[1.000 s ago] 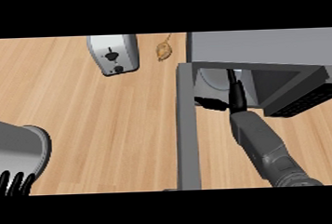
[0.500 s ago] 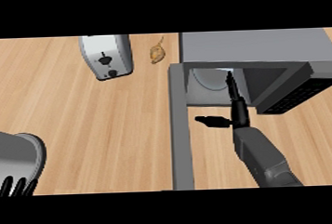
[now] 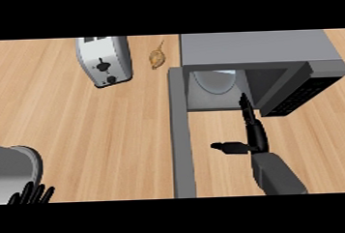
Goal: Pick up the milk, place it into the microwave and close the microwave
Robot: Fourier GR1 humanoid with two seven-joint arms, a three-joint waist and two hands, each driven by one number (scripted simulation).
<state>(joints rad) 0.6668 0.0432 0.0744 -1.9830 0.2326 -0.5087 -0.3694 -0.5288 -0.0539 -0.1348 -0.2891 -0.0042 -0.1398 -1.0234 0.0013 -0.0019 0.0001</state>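
Observation:
The grey microwave (image 3: pixel 258 47) stands at the upper right with its door (image 3: pixel 180 137) swung open toward the lower edge. Inside the cavity lies a pale rounded shape (image 3: pixel 217 81); I cannot tell whether it is the milk or the turntable. My right hand (image 3: pixel 253 132) is open just in front of the opening. Its fingers point straight at the cavity, the thumb sticks out to the left, and it holds nothing. My left hand (image 3: pixel 31 195) rests open at the lower left edge, fingers up.
A silver toaster (image 3: pixel 102 60) stands at the upper left, with a small tan item (image 3: pixel 158 57) beside it near the microwave. A grey pot (image 3: pixel 13 167) sits at the lower left, just above my left hand. The wooden counter (image 3: pixel 90 126) stretches between them.
My right hand has drawn back out of the microwave cavity toward the lower edge, empty. The left hand has moved a little to the right.

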